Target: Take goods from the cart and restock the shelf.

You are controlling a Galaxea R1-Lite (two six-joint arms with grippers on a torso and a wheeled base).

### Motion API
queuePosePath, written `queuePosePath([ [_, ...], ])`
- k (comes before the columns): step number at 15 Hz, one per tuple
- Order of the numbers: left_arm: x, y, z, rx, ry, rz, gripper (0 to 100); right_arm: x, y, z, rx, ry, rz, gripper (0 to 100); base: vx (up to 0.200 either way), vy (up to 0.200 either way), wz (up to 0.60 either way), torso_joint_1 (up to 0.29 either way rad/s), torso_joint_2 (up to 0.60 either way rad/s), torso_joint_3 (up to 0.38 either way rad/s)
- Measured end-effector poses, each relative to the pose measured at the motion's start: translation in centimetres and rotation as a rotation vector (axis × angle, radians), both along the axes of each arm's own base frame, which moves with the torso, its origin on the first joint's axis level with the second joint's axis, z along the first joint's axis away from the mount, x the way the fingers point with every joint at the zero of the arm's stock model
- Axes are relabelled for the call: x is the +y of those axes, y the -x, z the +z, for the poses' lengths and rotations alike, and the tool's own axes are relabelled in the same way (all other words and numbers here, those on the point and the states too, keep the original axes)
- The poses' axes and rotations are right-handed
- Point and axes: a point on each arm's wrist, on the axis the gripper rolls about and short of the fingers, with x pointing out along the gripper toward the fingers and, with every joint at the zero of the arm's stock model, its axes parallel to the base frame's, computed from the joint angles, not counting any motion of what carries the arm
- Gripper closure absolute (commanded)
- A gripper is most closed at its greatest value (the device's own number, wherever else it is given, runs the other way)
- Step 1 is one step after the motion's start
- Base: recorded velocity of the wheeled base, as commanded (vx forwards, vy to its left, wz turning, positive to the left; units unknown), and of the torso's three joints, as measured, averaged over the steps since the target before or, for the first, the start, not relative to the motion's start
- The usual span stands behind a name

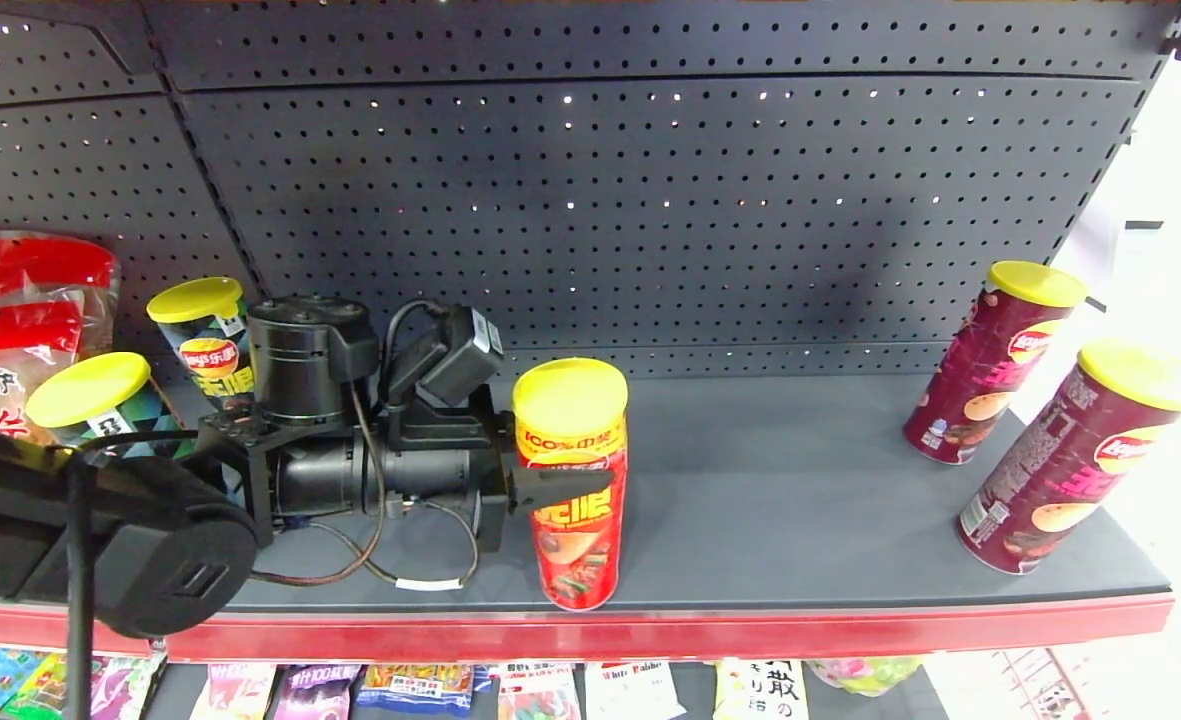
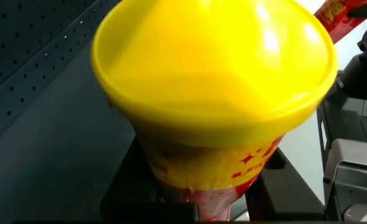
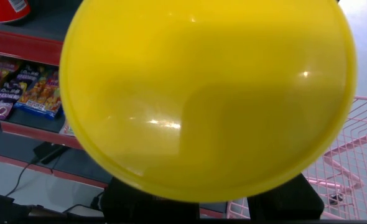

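Left gripper (image 1: 568, 485): clamps red chip can (image 1: 575, 560) at shelf (image 1: 800, 620) lip.
Right gripper (image 3: 202, 208): clamps yellow-lidded can (image 3: 208, 93).
Risk: red chip can toppling off on release.

Left pincer (image 1: 565, 487) clamps red can (image 1: 576, 560); right pincer (image 3: 211, 208) grips yellow-lidded can (image 3: 208, 93).

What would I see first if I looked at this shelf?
The red can with its bright yellow lid stands near the front edge of the shelf, clamped by the left gripper. Next come two dark red cans, also yellow-lidded, at the shelf's right end.
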Motion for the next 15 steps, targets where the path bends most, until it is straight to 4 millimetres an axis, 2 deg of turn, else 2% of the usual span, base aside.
queuePosePath([
  [15,0.2,1.2,-1.1,-0.001,-0.007,0.005,100,0.0,0.0,0.0,-0.002,0.000,0.000,100,0.000,0.000,0.00,0.000,0.00,0.000],
])
